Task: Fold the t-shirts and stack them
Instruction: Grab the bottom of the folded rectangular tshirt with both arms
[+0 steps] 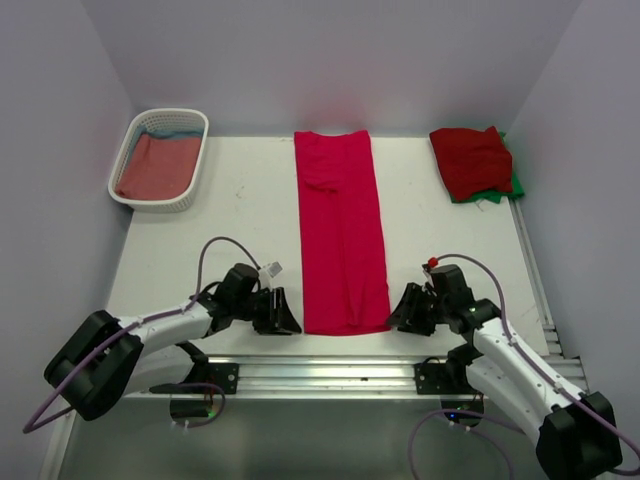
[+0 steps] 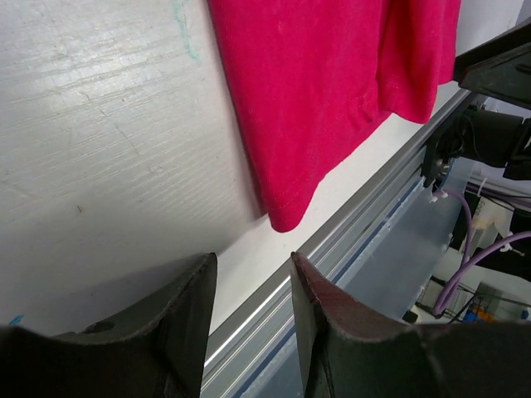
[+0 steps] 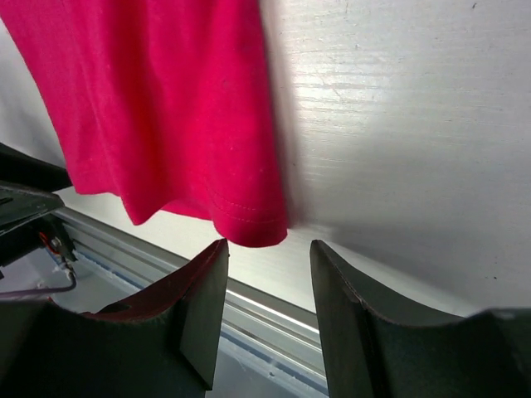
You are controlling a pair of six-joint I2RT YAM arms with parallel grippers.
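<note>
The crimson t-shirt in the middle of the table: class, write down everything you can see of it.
The crimson t-shirt is soft, matte cloth, folded lengthwise into a long narrow strip with layers overlapping. It lies flat on the white table, running from the far edge almost to the near rail, its stitched hem at the near end. Light creases show near its far end. The left gripper and right gripper, both open, sit just off its near corners; neither touches it.
</note>
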